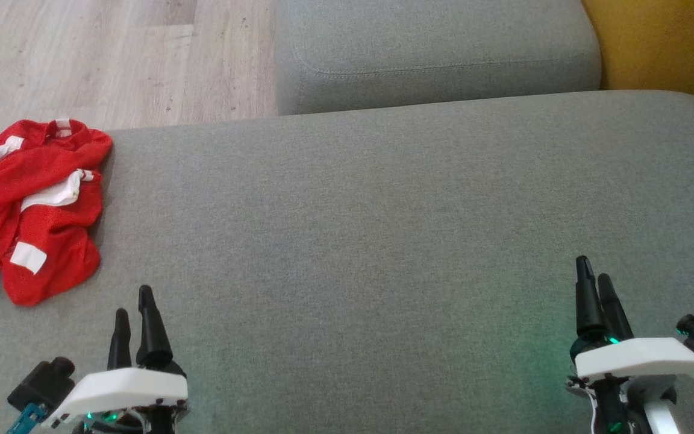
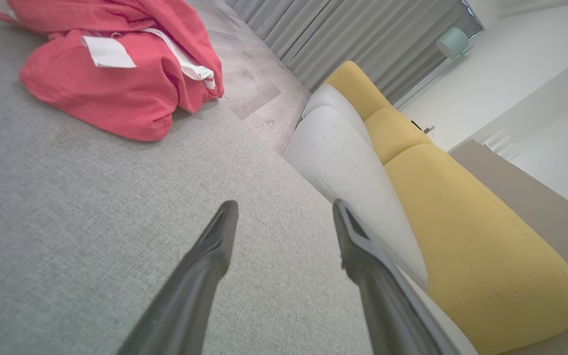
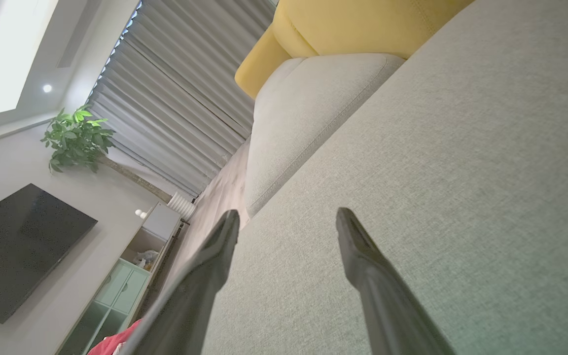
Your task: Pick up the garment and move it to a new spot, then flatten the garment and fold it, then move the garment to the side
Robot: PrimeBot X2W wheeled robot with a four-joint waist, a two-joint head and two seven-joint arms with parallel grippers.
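Where the garment lies: your red garment (image 1: pixel 28 205) sits in a crumpled heap at the left edge of the grey sofa seat (image 1: pixel 383 229), so it must be lifted before any flattening.
Left hand: your left hand (image 1: pixel 132 301) hovers near the heap, fingers apart and empty, which makes it the natural one to reach first.
Right hand: your right hand (image 1: pixel 593 269) hangs well apart on the right, fingers spread, holding nothing.
Middle of seat: the stretch between your hands looks the likely new spot.
Grip point: folds hide the shape; the white-trimmed band may be a collar.
Stage: pick-up not yet begun.
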